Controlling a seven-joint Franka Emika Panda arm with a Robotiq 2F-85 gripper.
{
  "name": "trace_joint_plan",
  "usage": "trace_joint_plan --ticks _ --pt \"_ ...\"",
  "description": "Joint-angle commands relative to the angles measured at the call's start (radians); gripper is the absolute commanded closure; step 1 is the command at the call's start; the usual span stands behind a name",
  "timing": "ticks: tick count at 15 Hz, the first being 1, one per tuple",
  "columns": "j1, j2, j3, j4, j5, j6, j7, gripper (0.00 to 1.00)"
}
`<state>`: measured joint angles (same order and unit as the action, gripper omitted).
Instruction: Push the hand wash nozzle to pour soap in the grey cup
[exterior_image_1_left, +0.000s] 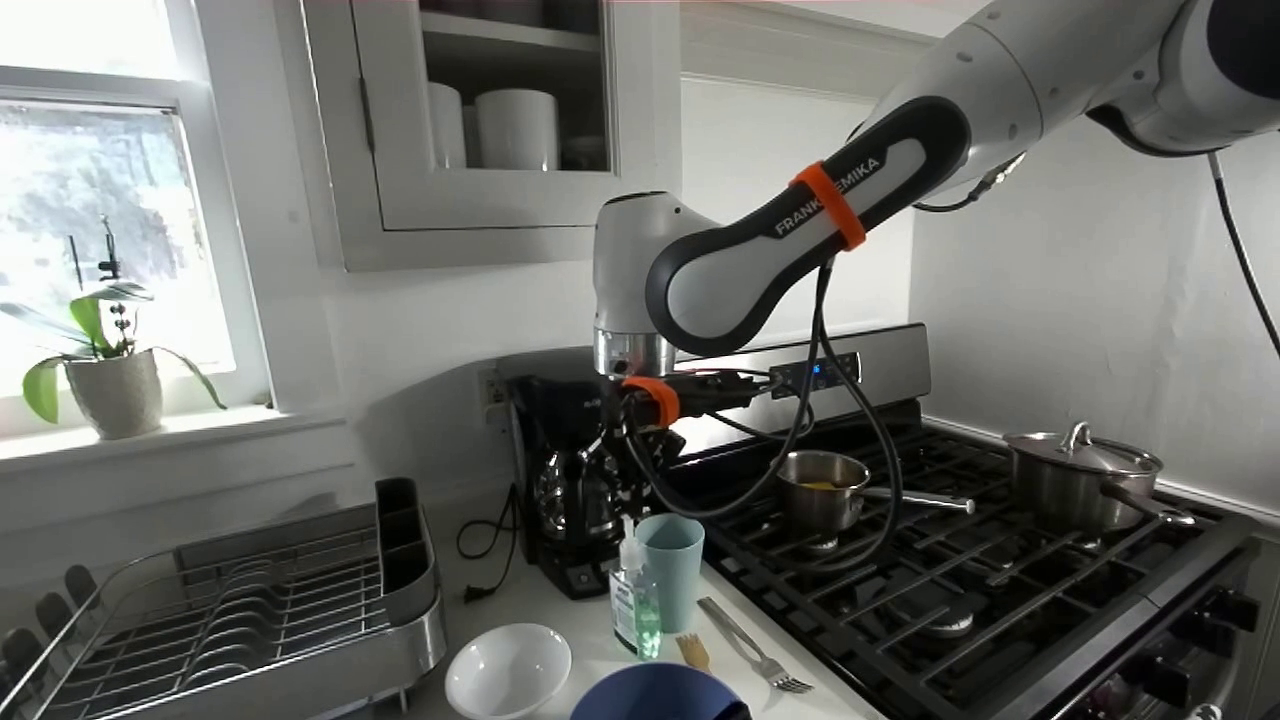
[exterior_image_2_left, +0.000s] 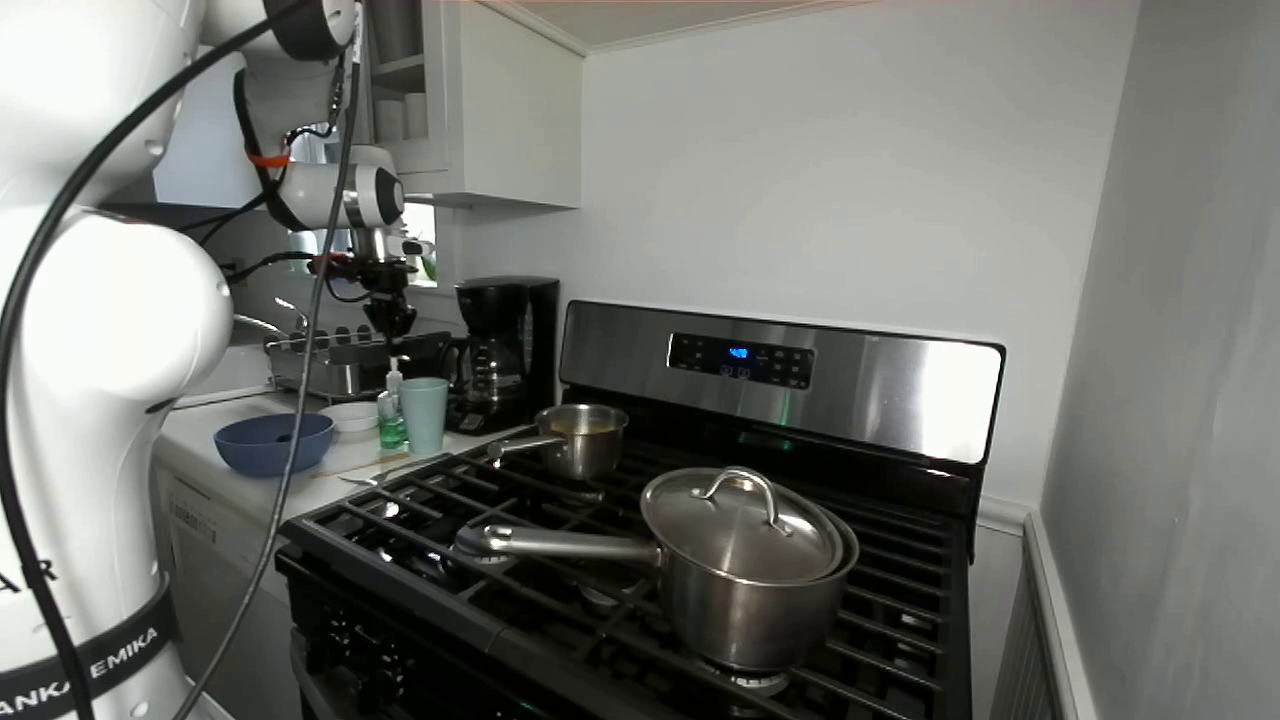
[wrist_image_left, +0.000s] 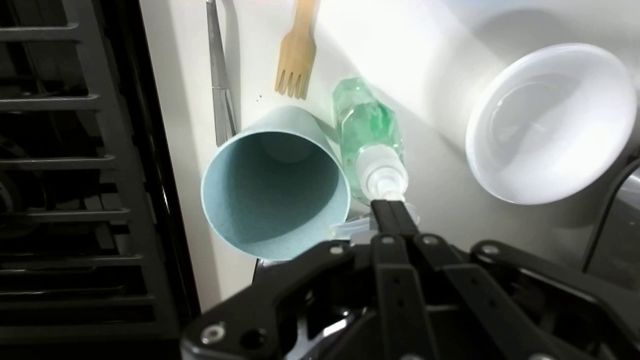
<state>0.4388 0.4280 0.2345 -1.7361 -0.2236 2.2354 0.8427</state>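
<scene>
The grey cup (exterior_image_1_left: 672, 572) is a pale grey-green tumbler standing upright on the counter; it also shows in an exterior view (exterior_image_2_left: 425, 418) and in the wrist view (wrist_image_left: 275, 192). The hand wash bottle (exterior_image_1_left: 634, 610), clear with green soap, stands close beside it, also in an exterior view (exterior_image_2_left: 391, 428) and the wrist view (wrist_image_left: 367, 122). Its clear nozzle (wrist_image_left: 354, 228) points toward the cup's rim. My gripper (wrist_image_left: 390, 212) is shut and empty, fingertips together over the pump head. In an exterior view, the gripper (exterior_image_2_left: 393, 342) is just above the nozzle; I cannot tell whether they touch.
A white bowl (wrist_image_left: 555, 125), a dark blue bowl (exterior_image_1_left: 655, 692), a wooden fork (wrist_image_left: 297, 55) and a metal fork (exterior_image_1_left: 750, 645) lie nearby. The black coffee maker (exterior_image_2_left: 512, 310) stands behind. The gas stove (exterior_image_2_left: 590, 560) with two pots borders the counter; a dish rack (exterior_image_1_left: 250, 620) stands opposite.
</scene>
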Motion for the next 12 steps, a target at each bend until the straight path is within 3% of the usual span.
trace_joint_plan --ticks 1,12 --pt "0.020 0.041 -0.014 0.048 0.030 -0.011 -0.025 1.00" --pt "0.036 0.063 -0.015 0.054 0.036 -0.102 -0.038 1.00"
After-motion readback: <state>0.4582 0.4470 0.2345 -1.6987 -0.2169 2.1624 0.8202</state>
